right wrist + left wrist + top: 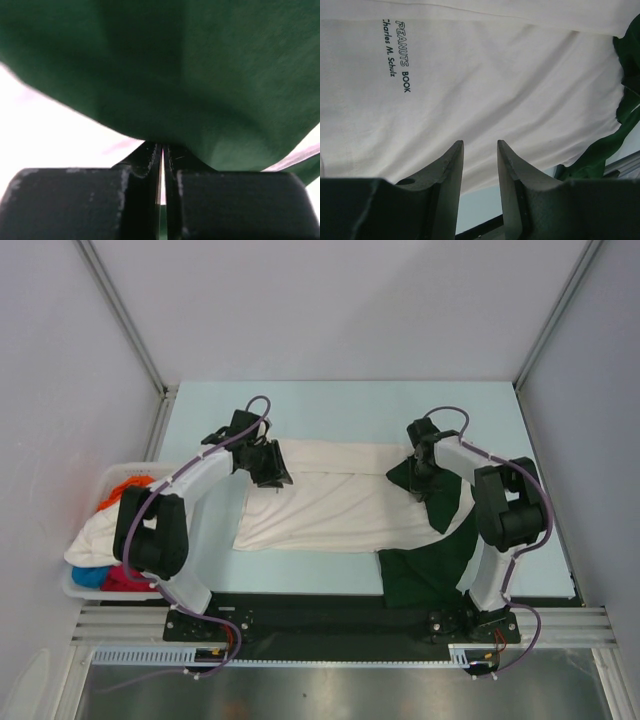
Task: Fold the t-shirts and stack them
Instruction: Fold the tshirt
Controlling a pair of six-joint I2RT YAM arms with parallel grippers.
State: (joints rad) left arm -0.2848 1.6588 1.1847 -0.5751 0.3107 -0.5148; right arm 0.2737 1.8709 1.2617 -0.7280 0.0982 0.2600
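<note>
Crosswise on the surface (340, 410) lies the cream-white t-shirt (330, 505), spread flat for folding. The right gripper (420, 478) has its jaws clenched on the green sleeve (445, 502), probably to fold it inward. The left gripper (268, 468) hovers over the left part of the t-shirt, jaws parted and holding nothing. Beyond the far edge is bare room. The basket (75, 585) crowds the left side.

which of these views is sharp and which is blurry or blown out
Left wrist: sharp, the small dark print on the cream t-shirt reads cleanly. Right wrist: the green cloth sits so close it goes soft, and the pale area at lower left is blown out. Top external: even light, dull glare on the metal strip at the bottom.
</note>
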